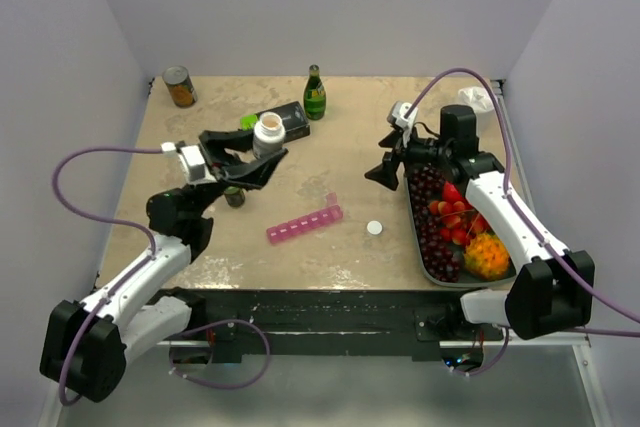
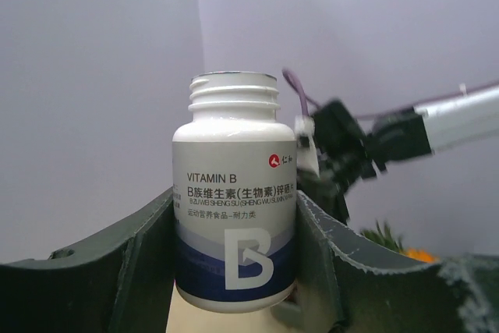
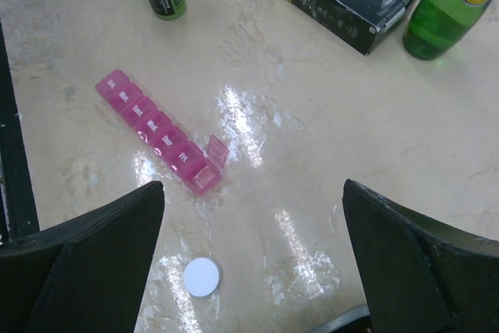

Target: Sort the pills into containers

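The pink pill-organiser strip (image 1: 304, 224) lies mid-table; its right end compartment has the lid up and looks empty in the right wrist view (image 3: 156, 128). My left gripper (image 1: 256, 160) is shut on a white and blue Vitamin B bottle (image 1: 267, 134), holding it upright above the table with its cap off (image 2: 234, 224). A round white cap (image 1: 374, 228) lies on the table right of the strip, also in the right wrist view (image 3: 202, 277). My right gripper (image 1: 386, 175) is open and empty, held above the table (image 3: 253, 193). No loose pills show.
A dark tray (image 1: 413, 232) of fruit sits at the right edge. A tin can (image 1: 180, 86), a green glass bottle (image 1: 315, 93) and a black box (image 1: 290, 122) stand at the back. A small green bottle (image 1: 235, 195) stands under my left arm.
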Controlling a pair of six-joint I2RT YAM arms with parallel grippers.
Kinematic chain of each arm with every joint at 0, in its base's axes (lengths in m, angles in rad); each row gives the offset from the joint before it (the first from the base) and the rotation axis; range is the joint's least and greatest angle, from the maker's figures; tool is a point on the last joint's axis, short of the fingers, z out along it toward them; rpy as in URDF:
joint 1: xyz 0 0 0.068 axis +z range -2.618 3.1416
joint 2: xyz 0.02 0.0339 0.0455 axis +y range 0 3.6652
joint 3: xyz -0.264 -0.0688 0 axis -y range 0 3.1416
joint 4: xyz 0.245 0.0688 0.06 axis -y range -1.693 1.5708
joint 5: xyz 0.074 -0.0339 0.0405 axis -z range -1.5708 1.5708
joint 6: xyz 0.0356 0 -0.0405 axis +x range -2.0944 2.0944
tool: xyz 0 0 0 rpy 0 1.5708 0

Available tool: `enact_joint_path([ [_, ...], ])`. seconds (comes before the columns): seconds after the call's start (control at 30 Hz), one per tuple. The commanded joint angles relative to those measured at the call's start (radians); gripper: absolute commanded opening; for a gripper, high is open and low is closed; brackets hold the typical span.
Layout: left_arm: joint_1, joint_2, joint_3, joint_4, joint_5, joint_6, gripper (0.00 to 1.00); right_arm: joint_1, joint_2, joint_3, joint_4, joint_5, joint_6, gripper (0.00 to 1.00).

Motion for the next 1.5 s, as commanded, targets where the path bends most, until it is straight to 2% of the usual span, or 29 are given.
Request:
enact_joint_path([
  [0.0, -0.027, -0.080, -0.130, -0.009, 0.167, 0.125, 0.00, -0.029, -0.044, -0.022, 0.037, 0.007, -0.030, 0.99],
  [0.2, -0.047, -0.104, -0.208, -0.357, 0.209, 0.384, 0.00, -0.039, -0.035, -0.010, -0.041, 0.030, -0.134, 0.99],
  [0.23, -0.062, -0.083, -0.204, -0.464, 0.195, 0.468, 0.00, -0.039, -0.032, -0.013, -0.047, 0.036, -0.143, 0.99],
  [0.33, -0.104, -0.008, -0.178, -0.616, 0.164, 0.599, 0.00, -0.041, -0.019, -0.017, -0.070, 0.044, -0.185, 0.99],
  [0.47, -0.130, 0.084, -0.158, -0.681, 0.140, 0.686, 0.00, -0.039, 0.019, -0.037, -0.093, -0.013, -0.231, 0.99],
  [0.57, -0.134, 0.147, -0.135, -0.704, 0.138, 0.729, 0.00, -0.029, 0.083, -0.066, -0.029, -0.038, -0.164, 0.98],
  [0.67, -0.139, 0.213, -0.100, -0.756, 0.149, 0.778, 0.00, 0.002, 0.138, -0.071, 0.074, 0.002, 0.011, 0.88],
  [0.7, -0.141, 0.247, -0.081, -0.769, 0.149, 0.792, 0.00, 0.017, 0.172, -0.071, 0.113, 0.022, 0.081, 0.78],
  [0.8, -0.147, 0.303, -0.046, -0.830, 0.140, 0.849, 0.00, 0.097, 0.226, -0.069, 0.182, 0.152, 0.196, 0.59],
  [0.83, -0.148, 0.317, -0.038, -0.854, 0.133, 0.875, 0.00, 0.126, 0.246, -0.069, 0.203, 0.225, 0.229, 0.44],
  [0.9, -0.148, 0.343, -0.024, -0.873, 0.130, 0.894, 0.00, 0.146, 0.281, -0.065, 0.247, 0.296, 0.334, 0.31],
  [0.93, -0.148, 0.351, -0.020, -0.888, 0.126, 0.907, 0.00, 0.155, 0.331, -0.056, 0.244, 0.318, 0.356, 0.20],
  [1.0, -0.148, 0.360, -0.014, -0.899, 0.123, 0.918, 0.00, 0.162, 0.384, -0.024, 0.224, 0.388, 0.411, 0.09],
  [1.07, -0.148, 0.360, -0.017, -0.904, 0.123, 0.921, 0.00, 0.165, 0.438, -0.007, 0.212, 0.390, 0.445, 0.02],
  [1.13, -0.147, 0.360, -0.015, -0.917, 0.118, 0.933, 0.00, 0.178, 0.453, -0.011, 0.218, 0.384, 0.461, 0.00],
  [1.47, -0.148, 0.345, -0.017, -0.968, 0.110, 0.975, 0.00, 0.248, 0.553, -0.004, 0.232, 0.323, 0.527, 0.01],
])
